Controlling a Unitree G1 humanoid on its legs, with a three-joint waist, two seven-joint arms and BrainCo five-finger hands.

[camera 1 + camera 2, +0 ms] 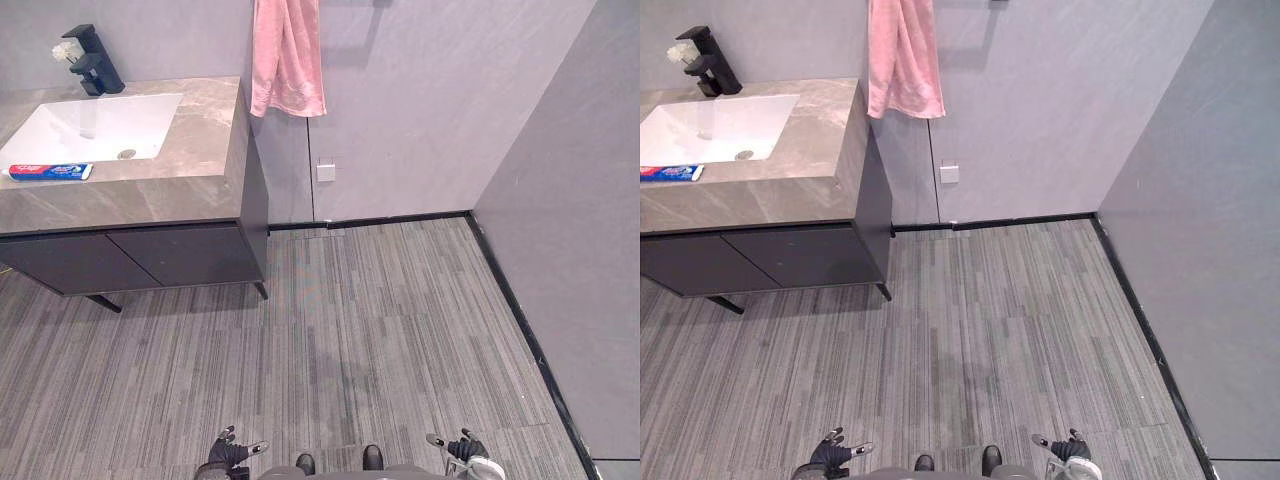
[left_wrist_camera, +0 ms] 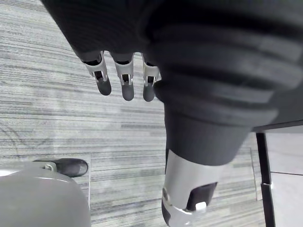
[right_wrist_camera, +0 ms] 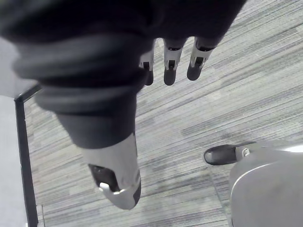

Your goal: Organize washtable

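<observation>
1. Nearest the camera, at the bottom edge of the left eye view, my left hand (image 1: 228, 452) and right hand (image 1: 462, 447) hang low over the grey striped carpet (image 1: 380, 320). The wrist views show each hand's fingers (image 2: 124, 78) straight and relaxed, pointing at the floor, with nothing in them.
2. What I have to tidy sits in the upper left of the frame: the washtable counter (image 1: 190, 150), a stone-look top over a dark cabinet (image 1: 140, 255). It is well apart from both hands, with bare carpet between.
3. On the counter, a toothpaste tube (image 1: 50, 171) lies flat just in front of the white sink basin (image 1: 90, 125), near the counter's front edge. Its long axis runs left to right across the frame, roughly parallel to that edge.
4. Behind the basin stands a black faucet (image 1: 92, 62) with a small white object (image 1: 66, 50) beside it; I cannot tell what that is.
5. Hanging on the wall just right of the counter's end is a pink towel (image 1: 287, 60), and lower down is a white wall plate (image 1: 326, 171).
6. My left hand is the nearer one to the tube, which lies up and to the left of it. I judge neither arm can reach from where I stand, so I would first have to close in leftward.
7. As for writing, the tube carries red and blue print, but it is too small to read.
</observation>
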